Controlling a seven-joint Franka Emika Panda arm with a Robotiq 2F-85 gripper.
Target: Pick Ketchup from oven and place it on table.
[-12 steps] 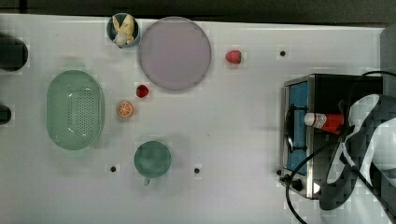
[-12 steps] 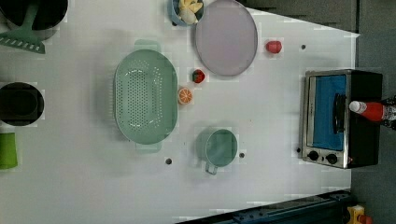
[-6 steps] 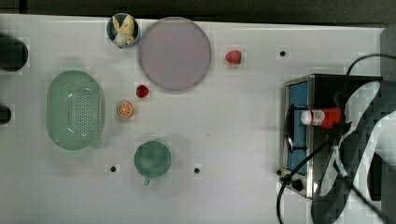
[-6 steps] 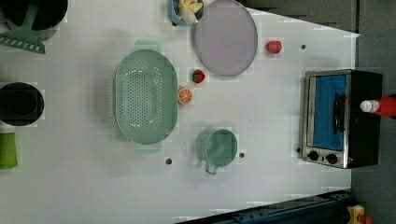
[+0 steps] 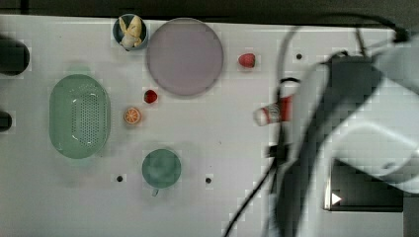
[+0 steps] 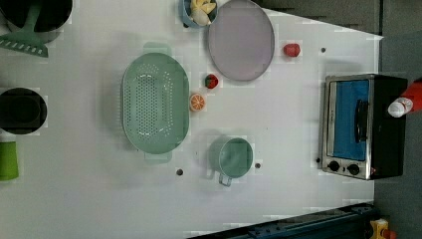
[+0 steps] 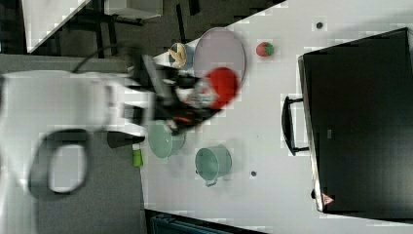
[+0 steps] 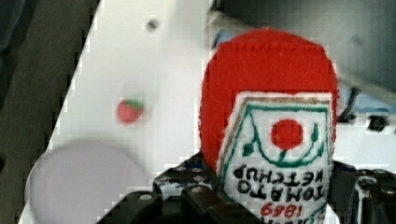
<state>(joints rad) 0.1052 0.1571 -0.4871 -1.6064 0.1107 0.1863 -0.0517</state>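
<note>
The ketchup (image 8: pixel 273 121) is a red bottle with a white-and-red label, and my gripper (image 8: pixel 275 205) is shut on it low on the body. In the top view the ketchup (image 5: pixel 272 112) pokes out cap-first from under the arm, above the white table (image 5: pixel 222 207). In the right view the gripper (image 7: pixel 195 105) carries the ketchup (image 7: pixel 221 83) above the table, well clear of the oven (image 7: pixel 360 122). The left view has the ketchup (image 6: pixel 404 102) at its right edge, beside the oven (image 6: pixel 361 127), whose blue glass door is closed.
A lilac plate (image 5: pixel 184 57), a bowl (image 5: pixel 130 31), strawberries (image 5: pixel 246 60) (image 5: pixel 150 96), an orange slice (image 5: pixel 132 116), a green colander (image 5: pixel 79 116) and a green cup (image 5: pixel 161 168) lie on the table. The arm (image 5: pixel 356 148) hides most of the oven in the top view.
In the top view the ketchup has moved left from over the oven to above the table, and the arm looms larger. In the left view it slid toward the right edge.
</note>
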